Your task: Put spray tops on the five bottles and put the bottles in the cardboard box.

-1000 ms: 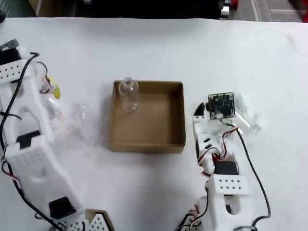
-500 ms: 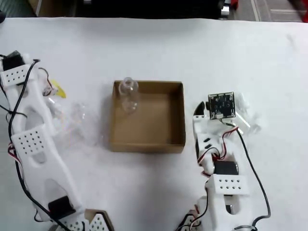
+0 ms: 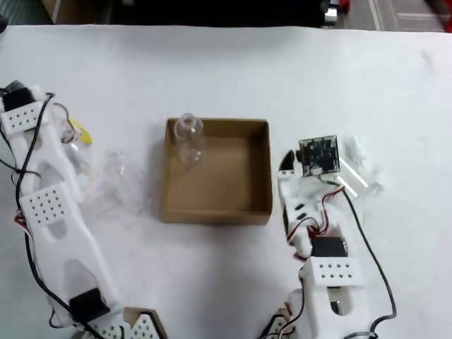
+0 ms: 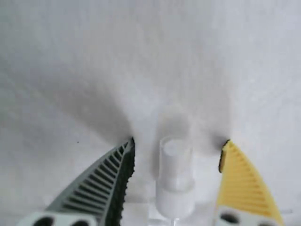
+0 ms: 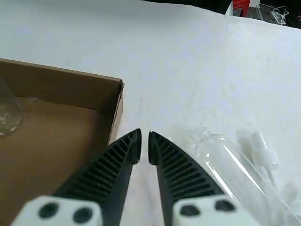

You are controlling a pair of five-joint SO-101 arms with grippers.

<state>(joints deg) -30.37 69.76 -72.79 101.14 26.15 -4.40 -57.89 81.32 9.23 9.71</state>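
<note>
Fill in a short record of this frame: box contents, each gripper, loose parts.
box: cardboard box at mid-table, one clear bottle upright in its far-left corner
left gripper: open, white spray top between its fingers, not touched
right gripper: shut, empty, beside the box's right wall
loose parts: loose bottle lying on the table by the right gripper, spray tops next to it

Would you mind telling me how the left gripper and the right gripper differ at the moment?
The left gripper is open, while the right gripper is almost closed. The left gripper has a white spray top between its fingers; the right gripper has nothing between its own. The left gripper has one yellow finger and one dark one, the right gripper two black ones. Both have ribbed, tapering fingers.
</note>
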